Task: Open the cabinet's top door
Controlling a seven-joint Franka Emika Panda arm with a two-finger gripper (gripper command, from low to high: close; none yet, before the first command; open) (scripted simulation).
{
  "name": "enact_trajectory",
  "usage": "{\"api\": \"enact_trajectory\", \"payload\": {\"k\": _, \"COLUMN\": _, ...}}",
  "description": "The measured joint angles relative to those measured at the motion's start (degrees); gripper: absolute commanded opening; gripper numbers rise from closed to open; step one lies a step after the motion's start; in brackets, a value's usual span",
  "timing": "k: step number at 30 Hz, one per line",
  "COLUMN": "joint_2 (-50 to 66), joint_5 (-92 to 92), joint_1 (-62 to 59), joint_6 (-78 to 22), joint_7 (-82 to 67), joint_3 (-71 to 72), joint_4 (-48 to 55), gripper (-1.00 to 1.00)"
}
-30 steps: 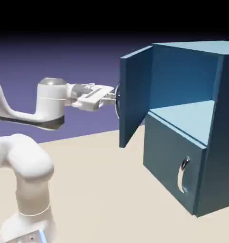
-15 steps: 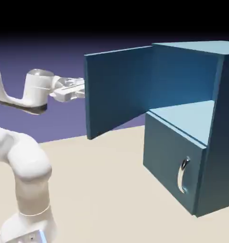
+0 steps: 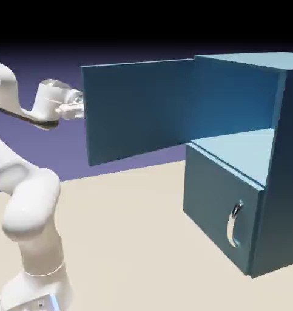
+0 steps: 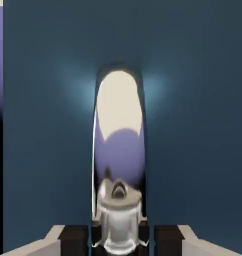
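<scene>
The teal-blue cabinet [image 3: 285, 158] stands at the exterior view's right. Its top door [image 3: 142, 106] is swung wide out to the left, showing its inner face and the bare upper compartment. My gripper [image 3: 77, 110] is at the door's far edge, its fingertips hidden behind the panel. In the hand view the door [image 4: 47, 125] fills the picture and its curved silver handle [image 4: 118, 145] runs up the middle, mirroring the scene. The gripper [image 4: 118, 236] is shut on that handle's middle, with dark pads [image 4: 75, 239] on either side.
The shorter lower panel [image 3: 212, 194] is closed, with its own silver handle [image 3: 235, 225]. The beige tabletop [image 3: 130, 243] spreads in front of the cabinet. My white arm [image 3: 27, 206] rises at the exterior view's lower left.
The top door has swung much farther open, its free edge sweeping left. My gripper has travelled left with the handle, and the arm has folded back.
</scene>
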Motion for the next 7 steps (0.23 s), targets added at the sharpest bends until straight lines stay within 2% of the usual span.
{"api": "enact_trajectory", "payload": {"k": 7, "joint_2": -4.6, "joint_5": 4.4, "joint_1": -14.5, "joint_6": -6.1, "joint_7": -3.1, "joint_3": 10.0, "joint_4": 11.6, "gripper": -1.00}}
